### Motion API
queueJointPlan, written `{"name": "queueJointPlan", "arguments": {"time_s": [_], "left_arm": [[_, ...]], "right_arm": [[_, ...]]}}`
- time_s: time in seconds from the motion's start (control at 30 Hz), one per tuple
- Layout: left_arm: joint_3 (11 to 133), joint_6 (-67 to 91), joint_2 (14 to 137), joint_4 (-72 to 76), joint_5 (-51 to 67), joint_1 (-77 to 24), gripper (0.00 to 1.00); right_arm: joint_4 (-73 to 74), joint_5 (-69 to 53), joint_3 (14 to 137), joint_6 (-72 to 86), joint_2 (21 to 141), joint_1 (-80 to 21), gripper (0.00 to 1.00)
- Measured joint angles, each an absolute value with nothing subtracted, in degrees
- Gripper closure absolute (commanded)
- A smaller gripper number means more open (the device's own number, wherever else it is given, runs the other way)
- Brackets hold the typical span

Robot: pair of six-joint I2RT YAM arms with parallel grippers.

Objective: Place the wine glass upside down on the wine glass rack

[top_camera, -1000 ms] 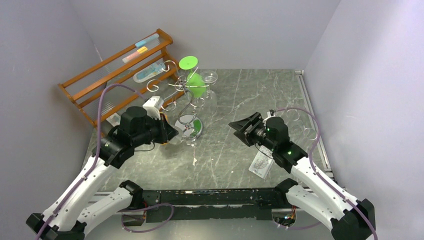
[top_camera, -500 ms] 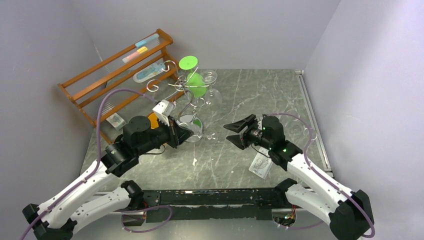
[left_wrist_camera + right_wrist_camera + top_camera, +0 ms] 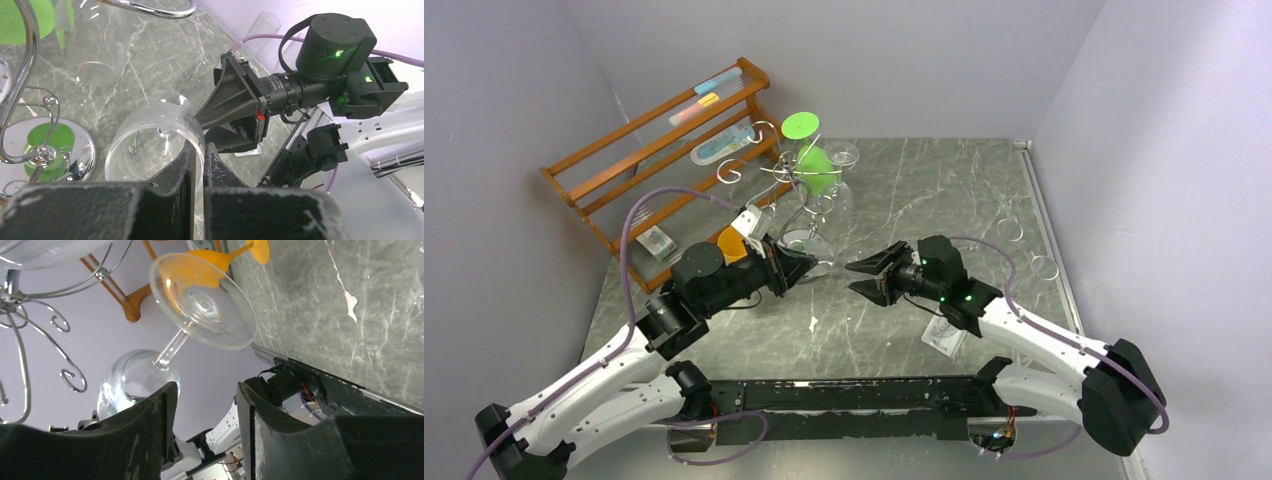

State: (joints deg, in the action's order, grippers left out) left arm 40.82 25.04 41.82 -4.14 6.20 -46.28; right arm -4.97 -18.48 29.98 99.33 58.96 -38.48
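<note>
In the left wrist view, the stem and foot of the clear wine glass [image 3: 155, 132] are lost behind its bowl, and the silver chrome wire rack [image 3: 75, 135] is cut off at the left edge. Items on the slanted brown wooden shelf rack [image 3: 649, 122] are too small to be identified.

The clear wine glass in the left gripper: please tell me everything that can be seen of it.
The clear wine glass is colourless, with a round bowl, a thin stem and a flat round foot; it looks empty and unbroken. It is held about on its side, beside the base of the wine glass rack. The left gripper is shut on the bowl's rim. The foot points toward the right gripper, whose open jaws stand close but do not visibly touch it.
</note>
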Motion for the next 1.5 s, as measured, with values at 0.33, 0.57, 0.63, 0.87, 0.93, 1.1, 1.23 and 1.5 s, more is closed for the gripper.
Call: {"name": "queueJointPlan", "arguments": {"time_s": [0.33,0.57,0.63,0.87,0.93,1.1,1.23,1.5], "left_arm": [[40.18,24.18,42.02,-2.28,5.13,-47.27,0.95],[39.90,24.14,41.87,-2.22,4.27,-47.37,0.95],[39.55,23.90,41.67,-2.15,3.88,-47.37,0.95],[38.76,22.81,41.91,-1.87,3.05,-47.35,0.95],[38.59,22.57,42.02,-1.43,2.94,-47.35,0.95],[37.65,21.96,42.00,-0.47,2.81,-47.35,0.95],[36.34,21.71,41.23,-0.21,2.48,-47.35,0.95],[34.28,21.74,37.80,0.82,2.35,-47.35,0.95]], "right_arm": [[-10.22,-8.73,31.14,105.95,61.23,-42.57,0.53],[-9.21,-6.13,36.75,106.59,65.43,-43.51,0.58],[-9.02,-5.56,37.78,106.91,66.76,-44.18,0.61],[-7.68,-3.42,40.01,108.62,70.11,-46.24,0.61],[-6.87,-2.57,40.62,109.03,70.46,-46.57,0.59],[-4.93,-1.43,41.60,109.95,71.55,-47.29,0.59],[-2.85,-0.40,43.40,110.65,73.38,-48.18,0.59],[-1.52,-0.40,46.57,112.33,76.36,-49.12,0.56]]}}
